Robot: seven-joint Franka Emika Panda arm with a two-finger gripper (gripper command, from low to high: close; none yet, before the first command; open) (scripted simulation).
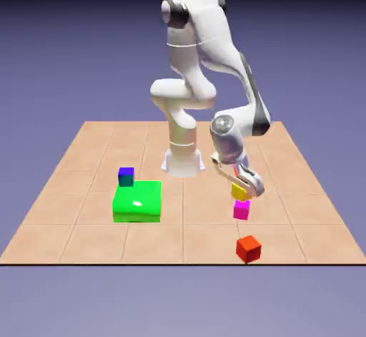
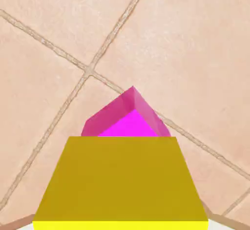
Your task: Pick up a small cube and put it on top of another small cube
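The small yellow cube (image 1: 239,191) hangs in my gripper (image 1: 243,190), which is shut on it, just above the magenta-pink cube (image 1: 241,210) on the tiled table. A thin gap seems to separate the two cubes. In the hand view the yellow cube (image 2: 121,180) fills the lower part and hides my fingertips. The pink cube (image 2: 128,116) peeks out right behind it, turned corner-on.
A red cube (image 1: 248,248) lies near the table's front edge, below the pink one. A large green block (image 1: 137,200) sits at the exterior view's left with a dark blue cube (image 1: 126,177) at its far corner.
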